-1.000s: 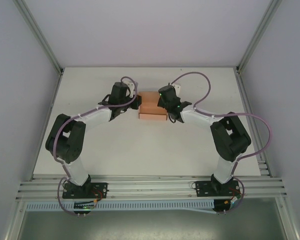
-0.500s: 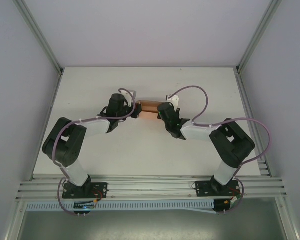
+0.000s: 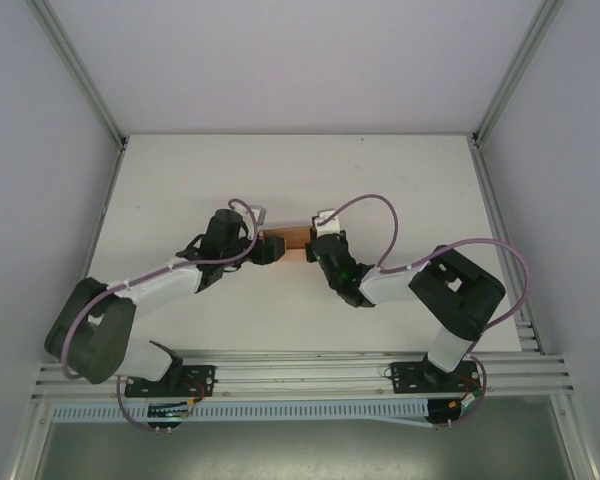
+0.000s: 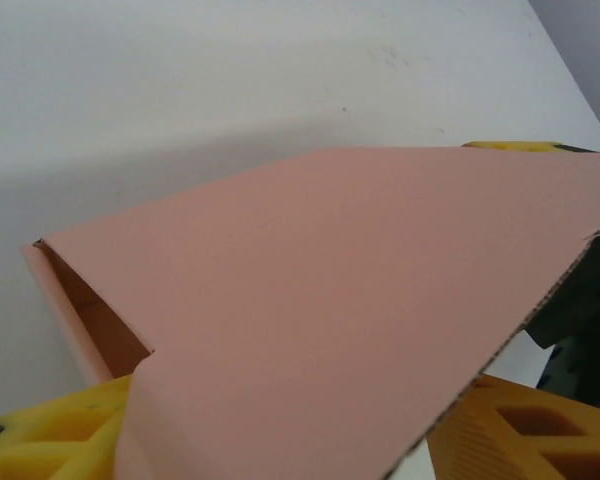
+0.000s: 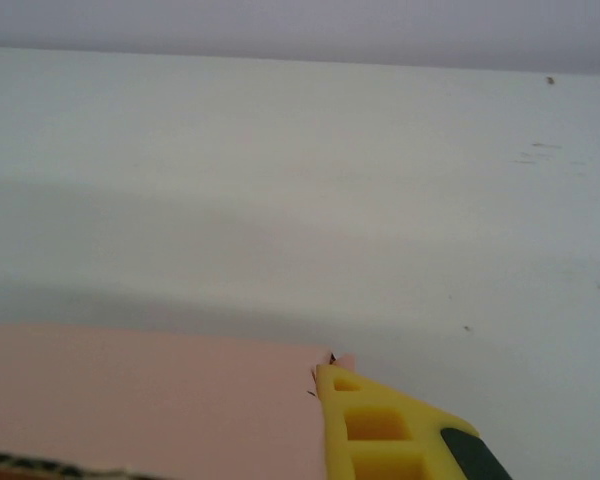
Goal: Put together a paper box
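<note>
The salmon-pink paper box (image 3: 285, 238) hangs just above the white table (image 3: 180, 180), between my two grippers. My left gripper (image 3: 264, 249) is at its left end. In the left wrist view a broad pink panel (image 4: 360, 300) lies across the gap between my yellow fingers (image 4: 50, 440), which stand far apart. The box's hollow inside (image 4: 95, 320) shows at the left. My right gripper (image 3: 314, 250) is at the box's right end. Its yellow finger (image 5: 380, 430) presses against the pink panel (image 5: 150, 400), and a sliver of card sticks out past the tip. The other finger is hidden.
White enclosure walls stand on the left, right and far sides of the table. Aluminium rails (image 3: 300, 375) run along the near edge by the arm bases. Purple cables (image 3: 380, 205) loop over both wrists.
Both arms have drawn the box toward the near side. The box has turned from face-up to nearly edge-on. The left gripper's jaws have spread apart.
</note>
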Robot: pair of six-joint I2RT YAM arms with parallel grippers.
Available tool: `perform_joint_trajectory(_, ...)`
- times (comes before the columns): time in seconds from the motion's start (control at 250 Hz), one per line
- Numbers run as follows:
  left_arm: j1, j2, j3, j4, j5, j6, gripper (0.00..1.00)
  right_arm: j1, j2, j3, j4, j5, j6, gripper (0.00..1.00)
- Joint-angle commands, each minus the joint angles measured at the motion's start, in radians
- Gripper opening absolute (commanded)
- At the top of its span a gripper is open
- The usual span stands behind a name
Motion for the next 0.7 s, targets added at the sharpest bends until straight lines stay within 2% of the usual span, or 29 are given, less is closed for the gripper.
perform_joint_trajectory(0.0, -0.023, -0.085, 0.006, -0.202, -0.027, -0.022, 0.67, 0.021, 0.033, -0.046, 0.018, -0.096, -0.073, 0.0)
perform_joint_trajectory(0.072, -0.023, -0.136, 0.009, -0.29, -0.063, -0.022, 0.71, 0.024, 0.041, -0.05, 0.021, -0.104, -0.09, 0.0)
perform_joint_trajectory(0.204, -0.023, -0.211, 0.028, -0.436, -0.108, -0.035, 0.71, 0.028, 0.065, -0.058, 0.043, -0.117, -0.104, 0.0)
perform_joint_trajectory(0.44, -0.022, -0.299, 0.115, -0.669, -0.248, -0.161, 0.75, 0.047, 0.078, -0.099, 0.096, -0.11, -0.147, 0.0)
perform_joint_trajectory(0.54, -0.017, -0.307, 0.202, -0.736, -0.29, -0.184, 0.82, 0.053, 0.07, -0.117, 0.114, -0.121, -0.169, 0.0)
perform_joint_trajectory(0.66, 0.017, -0.241, 0.298, -0.726, -0.265, -0.166, 0.98, 0.068, 0.068, -0.127, 0.136, -0.136, -0.217, 0.0)
perform_joint_trajectory(0.695, 0.041, -0.208, 0.318, -0.715, -0.252, -0.165, 0.98, 0.071, 0.071, -0.126, 0.137, -0.136, -0.229, 0.0)
